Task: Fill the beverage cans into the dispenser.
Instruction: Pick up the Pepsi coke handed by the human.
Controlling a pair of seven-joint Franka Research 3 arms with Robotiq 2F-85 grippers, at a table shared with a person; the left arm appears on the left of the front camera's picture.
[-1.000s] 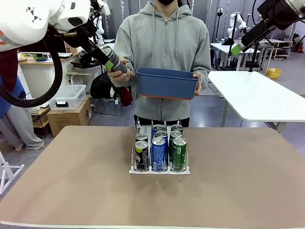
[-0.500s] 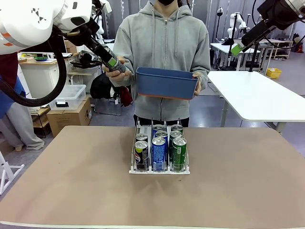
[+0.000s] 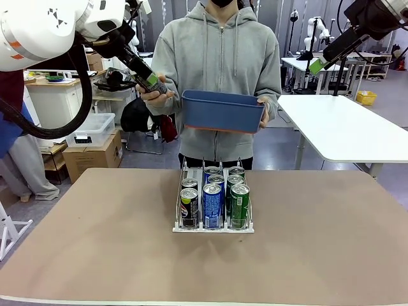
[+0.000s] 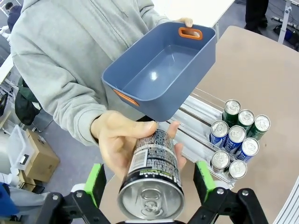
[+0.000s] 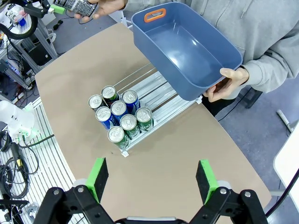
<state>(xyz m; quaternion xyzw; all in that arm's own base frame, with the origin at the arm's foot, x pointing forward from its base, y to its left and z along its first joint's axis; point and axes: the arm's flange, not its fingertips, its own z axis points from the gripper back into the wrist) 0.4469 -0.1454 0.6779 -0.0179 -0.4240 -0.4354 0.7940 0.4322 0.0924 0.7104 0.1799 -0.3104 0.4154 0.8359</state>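
A person's hand holds up a black beverage can, silver top toward my left wrist camera. My left gripper is open, with a green pad on each side of this can and a small gap on both sides. In the front view this gripper is high at the far left, by the person's chest. The dispenser stands mid-table with several black, blue and green cans at the front of its three lanes. My right gripper hangs open and high at the right, above the dispenser.
The person stands at the far side and holds an empty blue bin in the other hand, above the dispenser's far end. The brown table is bare around the dispenser. A white table stands behind at the right.
My left gripper has shifted slightly up and to the right, and the person's hand with the black can slightly up and to the left. The right arm, the bin and the dispenser have not moved.
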